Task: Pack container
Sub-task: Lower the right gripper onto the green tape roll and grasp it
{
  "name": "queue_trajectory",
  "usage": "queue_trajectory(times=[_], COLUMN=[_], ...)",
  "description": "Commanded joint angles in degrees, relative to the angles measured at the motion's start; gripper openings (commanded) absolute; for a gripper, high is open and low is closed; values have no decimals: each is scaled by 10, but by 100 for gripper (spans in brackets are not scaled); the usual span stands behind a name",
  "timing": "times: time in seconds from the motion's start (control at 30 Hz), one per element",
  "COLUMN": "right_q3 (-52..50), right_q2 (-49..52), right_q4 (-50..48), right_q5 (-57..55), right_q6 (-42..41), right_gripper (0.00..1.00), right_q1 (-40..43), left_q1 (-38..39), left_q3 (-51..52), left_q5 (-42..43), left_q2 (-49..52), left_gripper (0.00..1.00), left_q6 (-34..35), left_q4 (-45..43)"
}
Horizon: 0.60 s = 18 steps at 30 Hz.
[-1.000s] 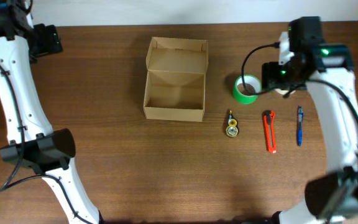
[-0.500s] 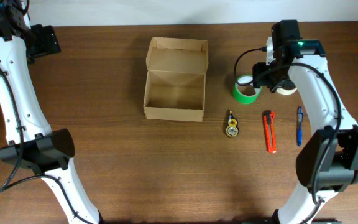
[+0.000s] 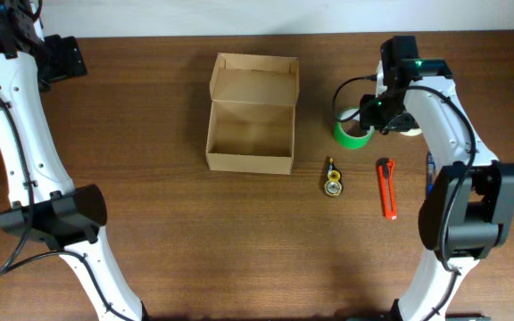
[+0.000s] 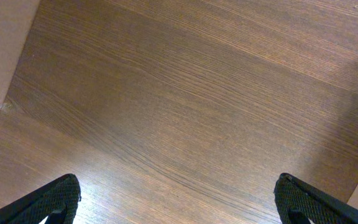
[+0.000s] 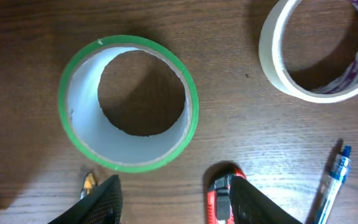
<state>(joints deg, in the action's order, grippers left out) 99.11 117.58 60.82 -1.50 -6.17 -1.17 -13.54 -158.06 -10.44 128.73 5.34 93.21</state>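
Observation:
The container (image 3: 251, 116), a tan cardboard box, stands open in the middle of the table with its flap lid raised at the back and nothing inside. My right gripper (image 3: 380, 114) hovers between a green tape roll (image 3: 353, 131) and a white tape roll (image 3: 410, 127). In the right wrist view the green tape roll (image 5: 129, 102) lies flat just ahead of the gripper (image 5: 176, 205), which is open with the end of the red knife and bare wood in view between its fingers. My left gripper (image 3: 61, 58) is at the far left corner, and in its own view the left gripper (image 4: 178, 202) is wide open over bare table.
A red utility knife (image 3: 387, 187) and a blue pen (image 5: 331, 180) lie right of the box, near the right arm. A small yellow item (image 3: 333, 181) sits between knife and box. The white tape roll (image 5: 319, 53) is beside the green one.
My right arm has shifted left toward the green tape roll and its jaws have narrowed somewhat. The left arm has not moved.

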Motion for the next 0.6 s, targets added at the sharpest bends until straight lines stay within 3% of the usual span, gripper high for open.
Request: queue_trajectory(times=[0.0, 0.37, 0.57], right_q3=[3, 3, 3], right_q2=[23, 66, 88], right_q4=[-10, -34, -42], right_q5=[-7, -10, -12], right_q6=[-8, -19, -24], right_gripper=[57, 57, 45], right_q1=[-3, 2, 2], left_q1=[-1, -1, -1], left_q3=[4, 4, 4], left_q5=[6, 6, 6], left_q2=[-12, -12, -12], left_gripper=[100, 100, 100], left_q6=[-9, -9, -9], left_q4=[-2, -2, -2])
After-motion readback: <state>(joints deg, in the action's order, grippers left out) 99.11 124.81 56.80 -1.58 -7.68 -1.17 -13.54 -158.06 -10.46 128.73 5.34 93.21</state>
